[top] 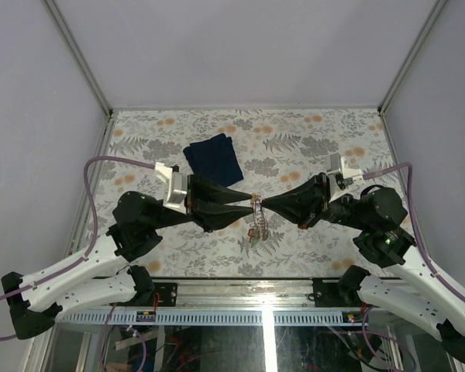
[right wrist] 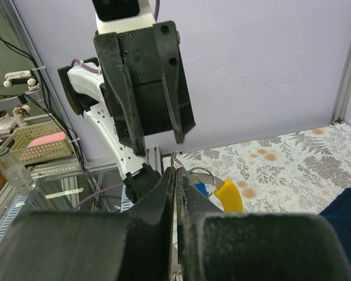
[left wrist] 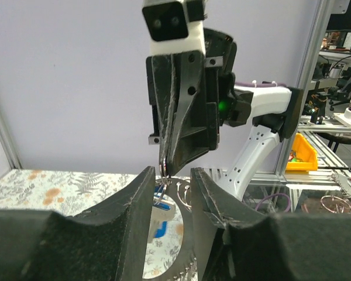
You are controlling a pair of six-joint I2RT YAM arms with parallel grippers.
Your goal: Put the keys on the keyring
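Currently the right gripper (right wrist: 175,174) is pinched closed on the keyring (right wrist: 200,171). Directly opposite, tip to tip, the left gripper (left wrist: 172,173) stands with its fingers apart, and the ring wire shows in the gap. The keys (top: 257,229) hang just below both tips, over the table (top: 325,136). A navy cloth (top: 214,158) lies beyond the left gripper.

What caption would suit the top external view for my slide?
Left gripper and right gripper meet over the table; the keyring with keys hangs between them.
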